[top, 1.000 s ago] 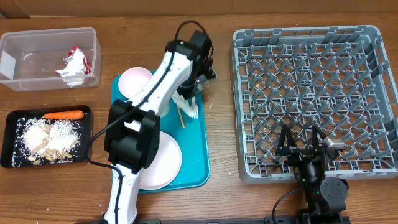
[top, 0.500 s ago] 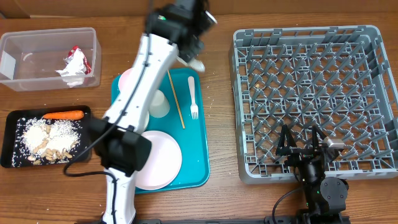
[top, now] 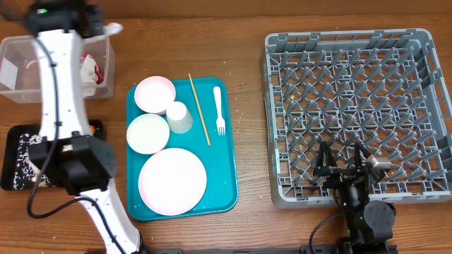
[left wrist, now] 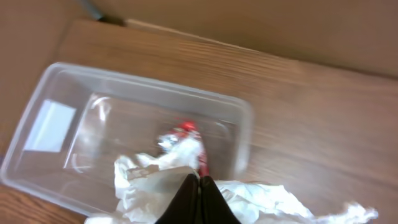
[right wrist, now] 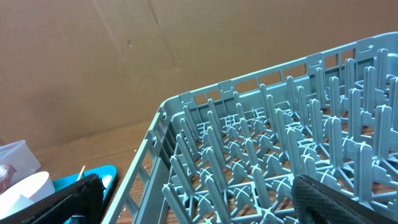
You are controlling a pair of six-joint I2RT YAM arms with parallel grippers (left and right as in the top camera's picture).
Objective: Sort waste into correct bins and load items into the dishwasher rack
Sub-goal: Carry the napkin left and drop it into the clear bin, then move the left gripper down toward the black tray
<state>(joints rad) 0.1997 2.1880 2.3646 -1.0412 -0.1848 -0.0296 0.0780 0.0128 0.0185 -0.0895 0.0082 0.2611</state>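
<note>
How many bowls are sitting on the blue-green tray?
2. The pinkish bowl sits at the teal tray's far left corner. The paler bowl is just in front of it, beside the cup. None looks hidden.

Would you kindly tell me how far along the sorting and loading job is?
Done: wrapper in the clear tub, scraps in the black tray. In hand: left end effector grips a napkin at the tub. Left: plate, bowls, cup, fork, stick on the teal tray; rack empty.
</note>
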